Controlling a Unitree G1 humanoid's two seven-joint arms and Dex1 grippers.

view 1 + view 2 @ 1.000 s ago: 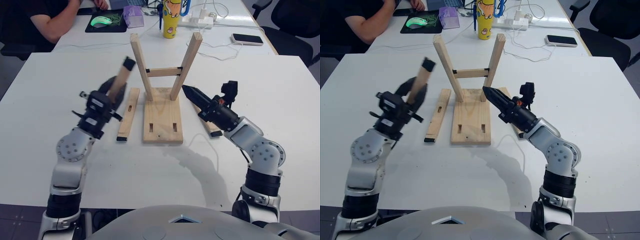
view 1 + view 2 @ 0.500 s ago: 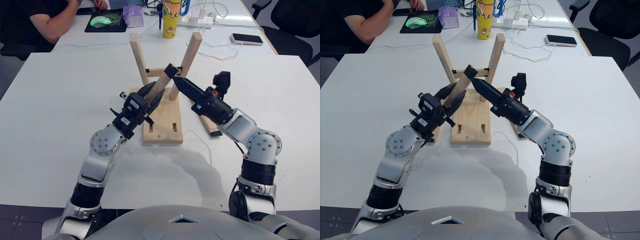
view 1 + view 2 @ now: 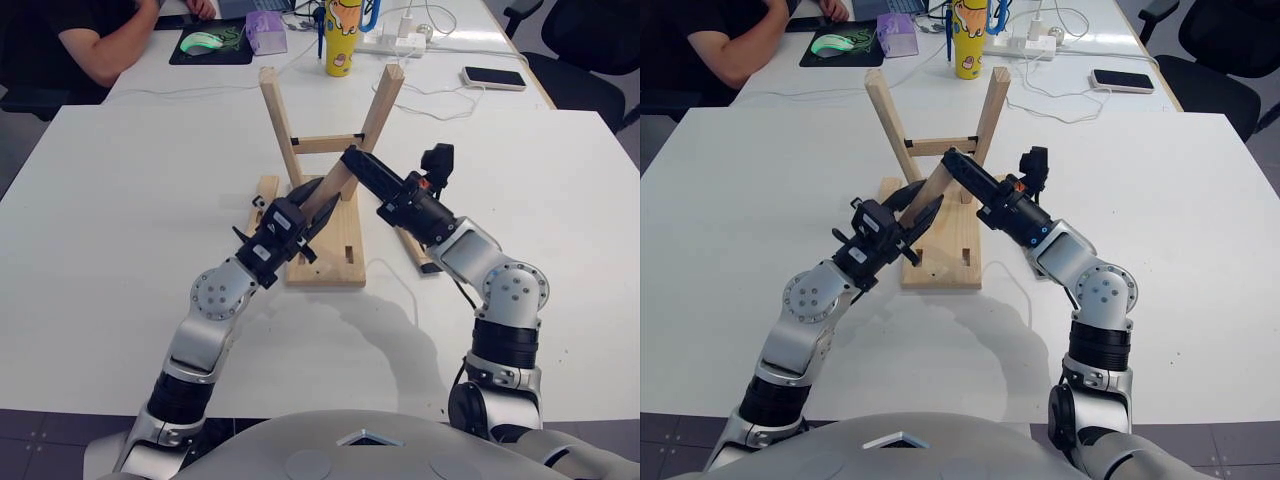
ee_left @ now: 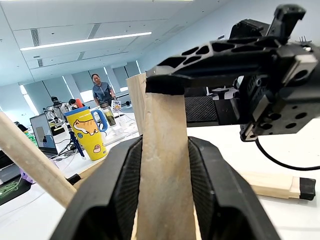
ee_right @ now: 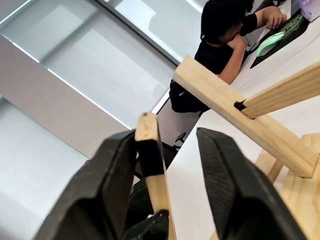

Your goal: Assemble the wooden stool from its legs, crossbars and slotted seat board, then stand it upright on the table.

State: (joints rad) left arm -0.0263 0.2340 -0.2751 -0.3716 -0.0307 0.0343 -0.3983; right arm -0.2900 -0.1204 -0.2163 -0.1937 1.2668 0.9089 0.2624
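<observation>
You have lots of bare white table (image 3: 110, 200) on the left side, on the right side and along the near edge. The seat board (image 3: 328, 262) lies flat in the middle of the table, a bit toward the far edge. It is a pale wooden rectangle with small slots cut in it. Two square wooden sticks stand up from its far end: the left standing leg (image 3: 280, 125) and the right standing leg (image 3: 378, 110). A short crossbar (image 3: 325, 143) joins them. Your left gripper (image 3: 312, 198) squeezes a third leg (image 3: 328, 186), with ridged black fingers (image 4: 120, 195) pressed on both sides of the wood. This leg is up in the air over the seat board, tilted, with its black-capped top end close to the crossbar. You cannot tell if it touches. Your right gripper (image 3: 355, 163) sits at that capped end with its jaws partly open around it; one finger touches the cap and the other is apart. A left stick (image 3: 266, 188) lies flat just beside the board's left edge. A right stick (image 3: 418, 252) lies just beside its right edge, under your right arm. Past the far edge are a yellow cup (image 3: 343, 38) and a phone (image 3: 494, 78).
</observation>
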